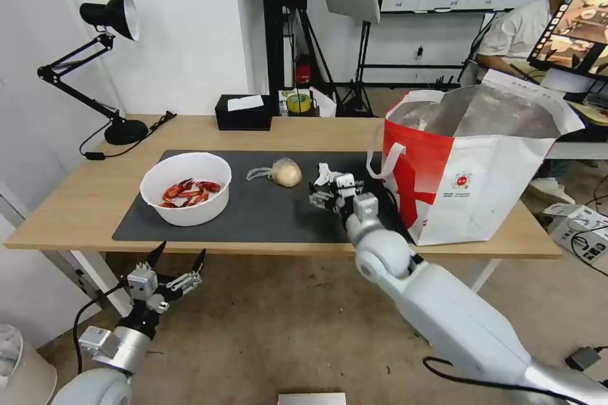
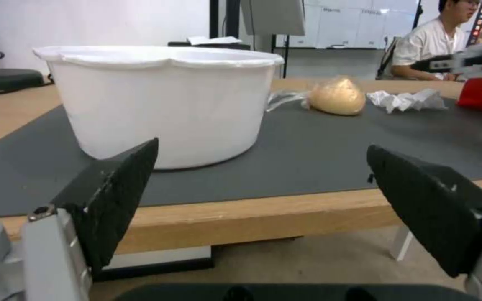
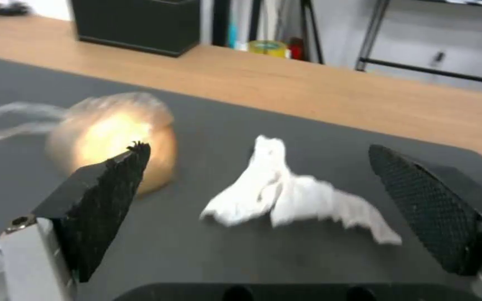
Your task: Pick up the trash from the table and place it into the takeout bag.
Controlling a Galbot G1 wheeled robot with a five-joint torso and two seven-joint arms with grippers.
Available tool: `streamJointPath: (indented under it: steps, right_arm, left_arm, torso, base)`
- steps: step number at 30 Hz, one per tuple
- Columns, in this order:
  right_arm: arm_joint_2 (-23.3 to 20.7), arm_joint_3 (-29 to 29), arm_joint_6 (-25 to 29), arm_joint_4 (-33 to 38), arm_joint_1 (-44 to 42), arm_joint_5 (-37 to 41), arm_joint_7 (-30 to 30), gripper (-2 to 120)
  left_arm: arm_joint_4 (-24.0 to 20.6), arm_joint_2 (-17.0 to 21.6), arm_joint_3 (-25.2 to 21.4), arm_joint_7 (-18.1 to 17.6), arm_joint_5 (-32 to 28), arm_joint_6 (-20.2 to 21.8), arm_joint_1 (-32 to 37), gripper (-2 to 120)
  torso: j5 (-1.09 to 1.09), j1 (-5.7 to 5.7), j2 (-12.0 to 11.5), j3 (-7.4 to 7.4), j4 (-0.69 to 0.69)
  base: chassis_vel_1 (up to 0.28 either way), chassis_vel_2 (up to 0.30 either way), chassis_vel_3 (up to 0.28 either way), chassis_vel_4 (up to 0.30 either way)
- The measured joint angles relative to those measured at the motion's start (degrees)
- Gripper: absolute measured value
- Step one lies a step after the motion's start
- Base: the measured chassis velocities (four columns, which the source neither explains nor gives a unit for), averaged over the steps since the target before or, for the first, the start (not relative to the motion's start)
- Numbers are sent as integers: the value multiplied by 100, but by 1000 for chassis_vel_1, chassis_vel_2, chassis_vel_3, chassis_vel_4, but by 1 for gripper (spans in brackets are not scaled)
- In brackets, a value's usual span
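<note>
White bowl (image 1: 185, 186) left of centre on grey mat (image 1: 266, 209), holding red crayfish shells (image 1: 189, 192). Foil-lined takeout bag (image 1: 472, 168) at right. Right gripper (image 1: 321, 190) spread wide around crumpled tissue (image 3: 291, 194), beside wrapped bun (image 1: 286, 172). Left gripper (image 1: 179, 255) wide, lower left.

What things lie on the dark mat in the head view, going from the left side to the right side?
White bowl of crayfish shells → wrapped bun → crumpled tissue, with the open right gripper at it → takeout bag, standing partly on the mat's right end.
</note>
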Motion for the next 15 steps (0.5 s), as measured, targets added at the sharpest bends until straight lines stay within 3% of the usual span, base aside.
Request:
streamJointPath:
  steps: [10, 15]
  right_arm:
    - [740, -158, -484, -1087, 619, 304, 798, 100]
    - [915, -141, -542, -1400, 723, 386, 903, 100]
  left_arm:
    - [6, -36, 2, 0, 2, -17, 28, 100]
    - [16, -47, 13, 2, 5, -24, 28, 100]
  torso:
    - [0, -1, 0, 0, 1]
    - [0, -1, 0, 0, 0]
  base:
    - [0, 0, 0, 0]
    - [0, 0, 0, 0]
